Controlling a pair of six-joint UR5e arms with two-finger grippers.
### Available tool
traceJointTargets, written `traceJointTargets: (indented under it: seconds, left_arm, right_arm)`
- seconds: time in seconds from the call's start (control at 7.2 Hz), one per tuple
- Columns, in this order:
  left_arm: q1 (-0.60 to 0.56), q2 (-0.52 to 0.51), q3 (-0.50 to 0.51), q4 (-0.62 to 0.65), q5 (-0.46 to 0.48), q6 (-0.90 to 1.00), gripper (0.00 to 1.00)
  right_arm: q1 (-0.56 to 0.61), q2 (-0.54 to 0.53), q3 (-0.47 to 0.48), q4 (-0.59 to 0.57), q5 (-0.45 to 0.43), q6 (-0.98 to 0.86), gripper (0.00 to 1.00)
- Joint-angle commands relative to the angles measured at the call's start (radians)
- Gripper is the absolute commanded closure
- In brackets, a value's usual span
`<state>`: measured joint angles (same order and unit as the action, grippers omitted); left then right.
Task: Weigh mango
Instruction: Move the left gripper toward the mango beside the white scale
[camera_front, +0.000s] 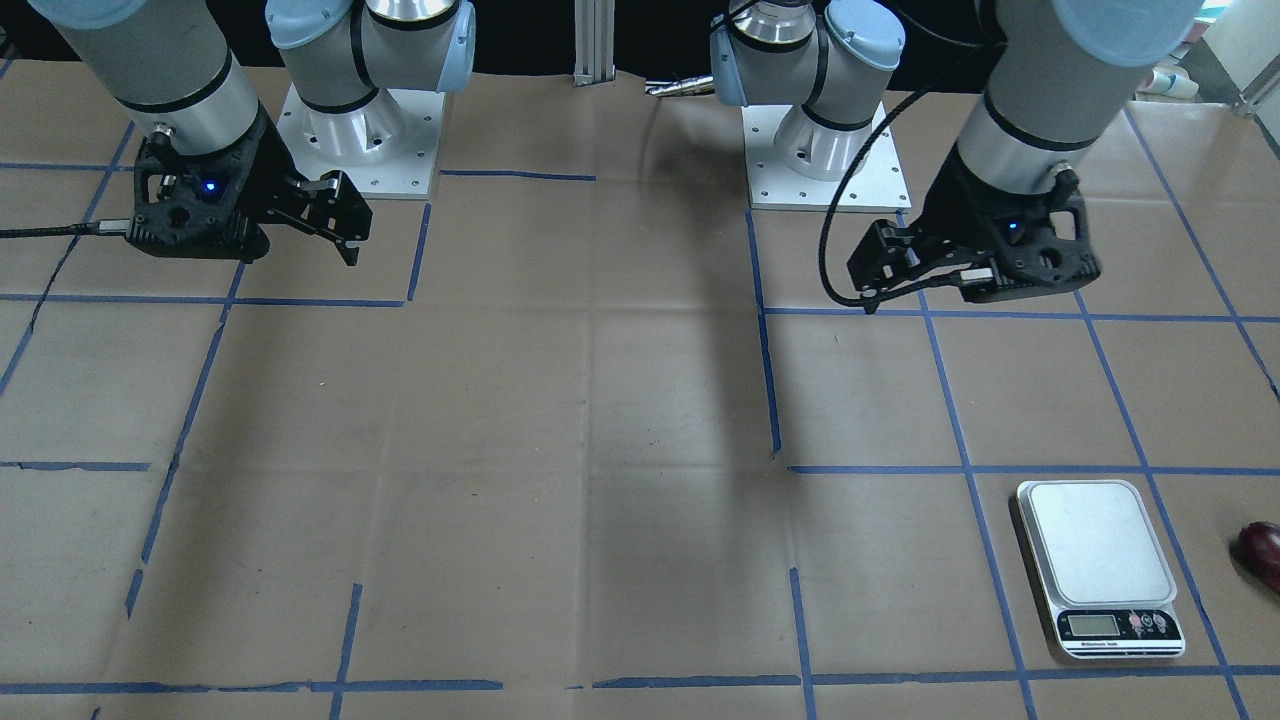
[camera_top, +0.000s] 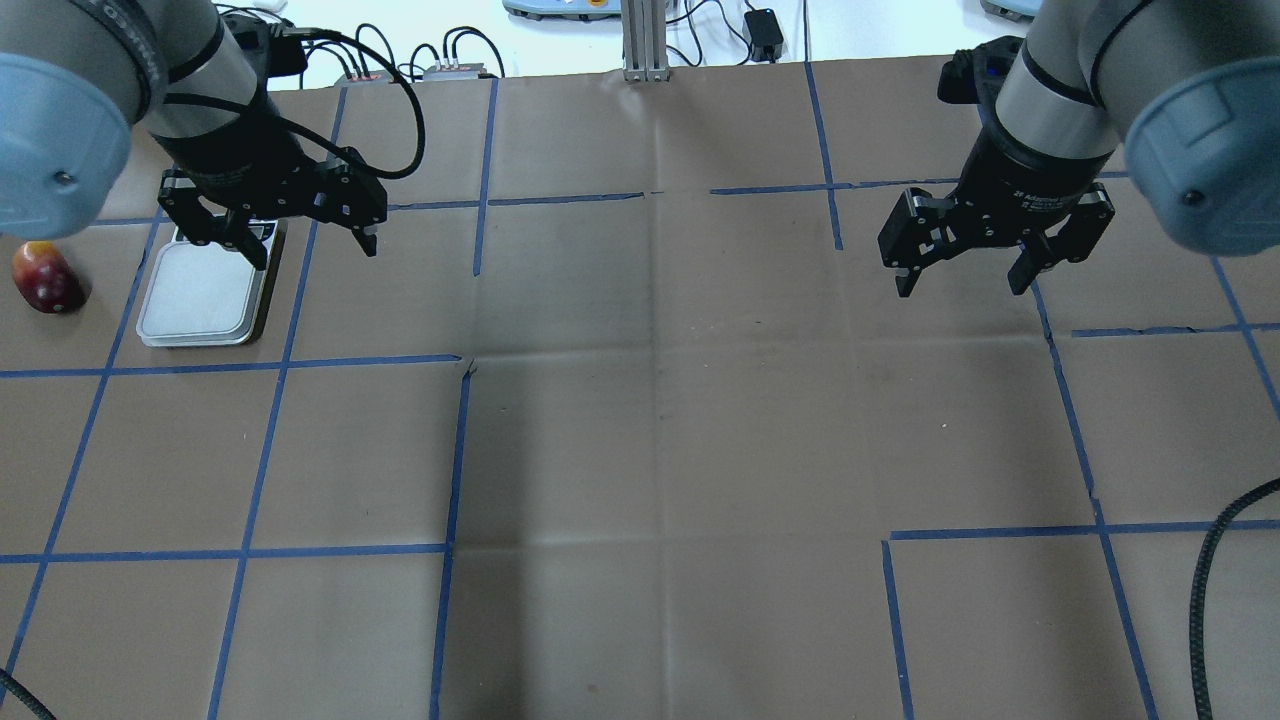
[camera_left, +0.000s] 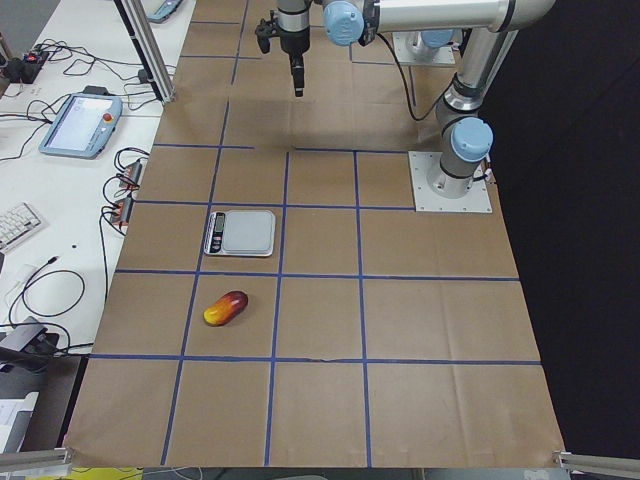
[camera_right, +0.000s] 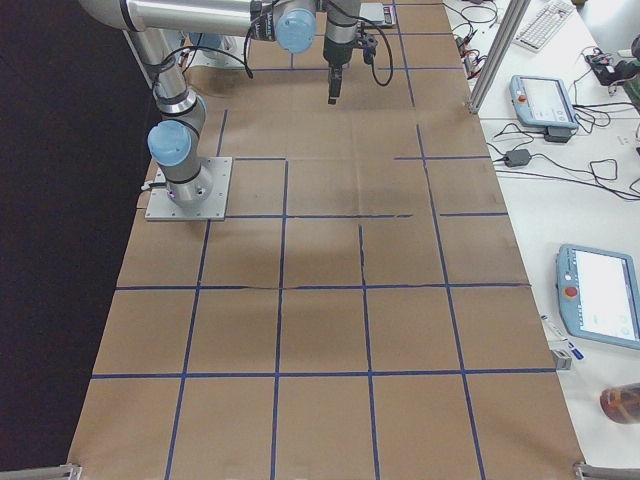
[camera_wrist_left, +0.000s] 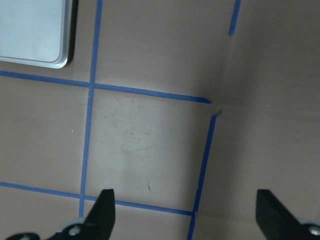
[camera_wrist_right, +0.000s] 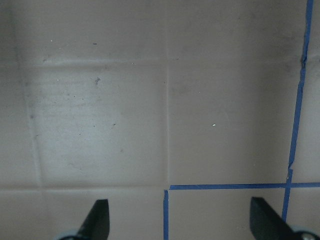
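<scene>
The mango (camera_top: 45, 278), dark red shading to yellow, lies on the paper-covered table at the far left of the overhead view, just left of the scale. It also shows in the front view (camera_front: 1262, 553) and in the left side view (camera_left: 226, 308). The white kitchen scale (camera_top: 205, 300) has a bare platform; it shows again in the front view (camera_front: 1095, 545) and its corner in the left wrist view (camera_wrist_left: 32, 30). My left gripper (camera_top: 315, 250) hangs open and empty above the table, off to the right of the scale. My right gripper (camera_top: 958, 285) is open and empty, high over the right side.
Brown paper with a grid of blue tape lines (camera_top: 455, 450) covers the table. The two arm bases (camera_front: 360, 130) stand at the robot's edge. A cable (camera_top: 1215, 580) loops in at the overhead view's right. Pendants and cables lie on the side benches (camera_left: 80, 125).
</scene>
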<state>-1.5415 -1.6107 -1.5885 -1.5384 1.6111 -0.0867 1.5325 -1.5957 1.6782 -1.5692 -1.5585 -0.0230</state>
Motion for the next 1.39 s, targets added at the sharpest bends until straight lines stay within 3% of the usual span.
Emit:
traceJointTargets:
  seconds: [0.0, 0.83, 0.97, 1.25]
  left_arm:
    - [-0.022, 0.008, -0.016, 0.000, -0.002, -0.010, 0.00]
    - [0.018, 0.003, -0.005, 0.000, 0.018, 0.033, 0.00]
    - [0.097, -0.012, -0.005, 0.015, 0.016, 0.155, 0.00]
    - [0.383, -0.117, 0.022, 0.047, 0.012, 0.330, 0.00]
  right_arm:
    - [0.000, 0.000, 0.000, 0.000, 0.000, 0.000, 0.00]
    - [0.000, 0.000, 0.000, 0.000, 0.000, 0.000, 0.00]
    - [0.000, 0.000, 0.000, 0.000, 0.000, 0.000, 0.00]
    - [0.000, 0.000, 0.000, 0.000, 0.000, 0.000, 0.00]
